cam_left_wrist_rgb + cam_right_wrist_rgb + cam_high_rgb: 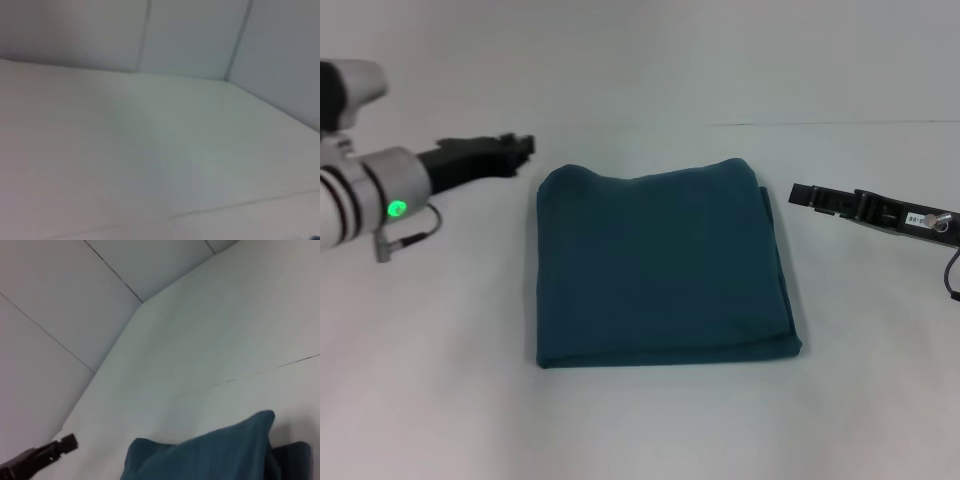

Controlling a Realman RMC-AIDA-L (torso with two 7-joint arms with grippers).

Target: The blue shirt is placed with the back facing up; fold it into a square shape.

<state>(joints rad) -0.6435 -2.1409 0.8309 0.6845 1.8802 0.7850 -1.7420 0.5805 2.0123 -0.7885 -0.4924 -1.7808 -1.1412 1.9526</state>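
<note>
Both grippers hang clear of the cloth, and neither holds or touches anything. On the left gripper [520, 146] the dark fingers lie close together at the tip with no gap showing between them. On the right gripper [802, 195] the black fingers also form one narrow bar seen from the side, and whether a slit is left between them cannot be told from the head view.

Between the two, the shirt [660, 265] lies flat on the white table [650, 430], folded into a thick pad that is close to square. Its height and width are nearly equal, so no long axis stands out. The sides run roughly straight away from the robot. The far edge is soft and wavy, dipping in the middle and rising at both corners. The near edge is straight, with stacked layers showing as a thin lip along it and up the right side. Only plain teal fabric faces up.

The left gripper sits off the far left corner of the shirt, pointing inward at it, near but apart. The right one is just beside the right edge, near the far corner, also pointing inward.

The right wrist view shows the shirt's puffed far edge [210, 452] and the left gripper's tip [62, 445] beyond it. The left wrist view shows only table and wall.
</note>
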